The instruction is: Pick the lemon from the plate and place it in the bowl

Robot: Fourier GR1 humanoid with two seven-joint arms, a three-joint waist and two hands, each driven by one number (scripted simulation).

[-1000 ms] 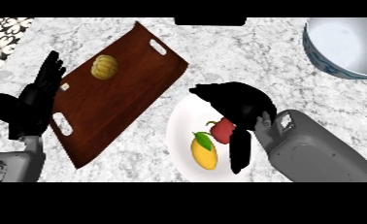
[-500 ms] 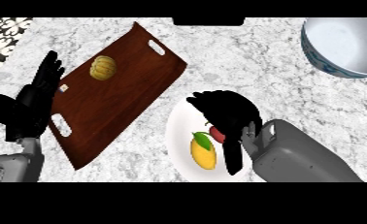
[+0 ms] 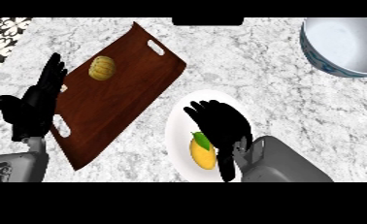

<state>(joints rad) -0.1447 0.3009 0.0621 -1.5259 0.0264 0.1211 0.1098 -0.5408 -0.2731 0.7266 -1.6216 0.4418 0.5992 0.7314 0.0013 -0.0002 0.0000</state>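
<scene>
A dark wooden tray (image 3: 122, 97) lies slantwise on the marbled bench (image 3: 237, 58) towards its left edge, a small ribbed yellow-green fruit (image 3: 102, 68) resting on it.

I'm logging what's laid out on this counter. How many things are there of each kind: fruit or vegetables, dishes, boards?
Fruit or vegetables: 3, the lemon, a round yellow-green one and the red pepper hidden by the right hand.
Dishes: 2, the plate and the bowl.
Boards: 1, the wooden tray.
Total: 6. The right hand may hide more on the plate.
</scene>
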